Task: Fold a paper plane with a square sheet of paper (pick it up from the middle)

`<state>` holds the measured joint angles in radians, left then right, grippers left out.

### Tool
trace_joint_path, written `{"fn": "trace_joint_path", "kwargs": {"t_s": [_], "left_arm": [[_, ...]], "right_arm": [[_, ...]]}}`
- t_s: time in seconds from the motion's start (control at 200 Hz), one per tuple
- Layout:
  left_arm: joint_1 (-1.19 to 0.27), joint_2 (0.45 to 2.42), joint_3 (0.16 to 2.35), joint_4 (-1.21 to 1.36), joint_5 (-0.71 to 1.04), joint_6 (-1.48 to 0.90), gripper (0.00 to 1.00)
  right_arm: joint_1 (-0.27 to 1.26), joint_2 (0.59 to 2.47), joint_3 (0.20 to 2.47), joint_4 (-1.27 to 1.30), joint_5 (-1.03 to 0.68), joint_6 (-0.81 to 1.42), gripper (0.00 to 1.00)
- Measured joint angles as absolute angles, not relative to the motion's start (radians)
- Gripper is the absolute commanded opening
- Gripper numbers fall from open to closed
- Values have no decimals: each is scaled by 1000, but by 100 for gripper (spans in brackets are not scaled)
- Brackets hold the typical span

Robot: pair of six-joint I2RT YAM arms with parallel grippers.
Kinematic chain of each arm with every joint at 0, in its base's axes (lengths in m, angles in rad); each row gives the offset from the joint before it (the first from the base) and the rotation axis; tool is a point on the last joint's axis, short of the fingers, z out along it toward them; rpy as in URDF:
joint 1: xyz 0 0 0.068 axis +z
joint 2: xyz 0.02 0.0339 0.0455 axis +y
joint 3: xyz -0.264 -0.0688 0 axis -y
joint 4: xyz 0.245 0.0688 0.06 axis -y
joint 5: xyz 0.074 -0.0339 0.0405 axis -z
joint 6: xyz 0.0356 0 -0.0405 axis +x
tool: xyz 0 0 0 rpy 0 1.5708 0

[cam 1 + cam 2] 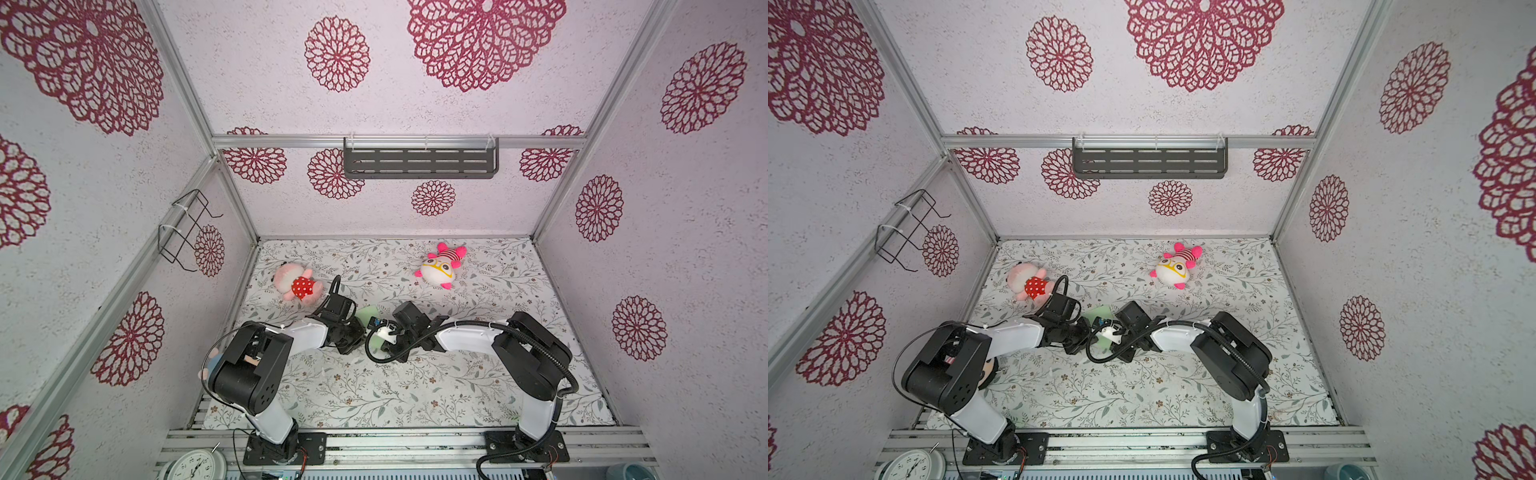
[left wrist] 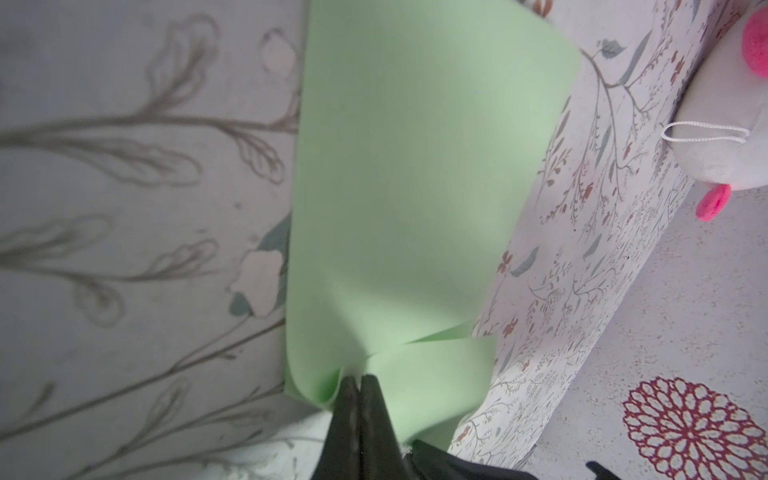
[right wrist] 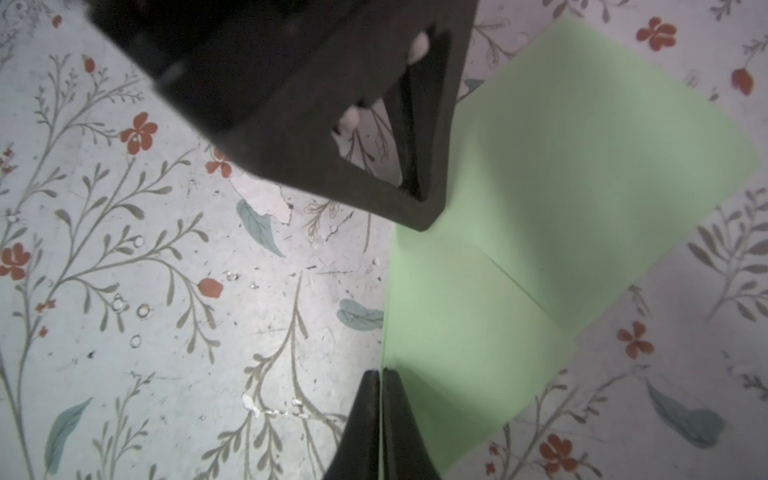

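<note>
The square sheet of paper (image 2: 407,174) is pale mint green and lies partly lifted off the floral table, with a straight crease across it (image 3: 511,282). In both top views only small bits of the sheet (image 1: 368,312) (image 1: 1104,311) show between the two wrists at mid-table. My left gripper (image 2: 358,379) is shut on a puckered fold of the sheet. My right gripper (image 3: 380,371) is shut on the sheet's edge, a short way from the left gripper's black fingers (image 3: 432,166), which rest on the paper. No paper plane shape is in view.
A pink plush toy in a red dotted dress (image 1: 297,284) lies at the back left. A white and pink plush toy with yellow glasses (image 1: 440,266) lies at the back right. A wire rack (image 1: 187,232) hangs on the left wall, a dark shelf (image 1: 419,158) on the back wall.
</note>
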<state>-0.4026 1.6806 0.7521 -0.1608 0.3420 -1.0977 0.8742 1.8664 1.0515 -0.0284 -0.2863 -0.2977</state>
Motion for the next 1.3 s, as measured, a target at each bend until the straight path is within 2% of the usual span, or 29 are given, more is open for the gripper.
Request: {"fn": "trace_joint_path", "kwargs": {"t_s": [0.56,0.83,1.301], "left_arm": [[-396,1692,774,-196,354,-1058,0],[-385,1690,787,-231,345,-1032,6],[-289,1678,817,-327,292,-949,5]], "right_arm": [[874,1882,1061,-51,-265,-312,9],[874,1883,1062,-55,-265,-312,9],[874,1884,1062,-55,-265,-311,9]]}}
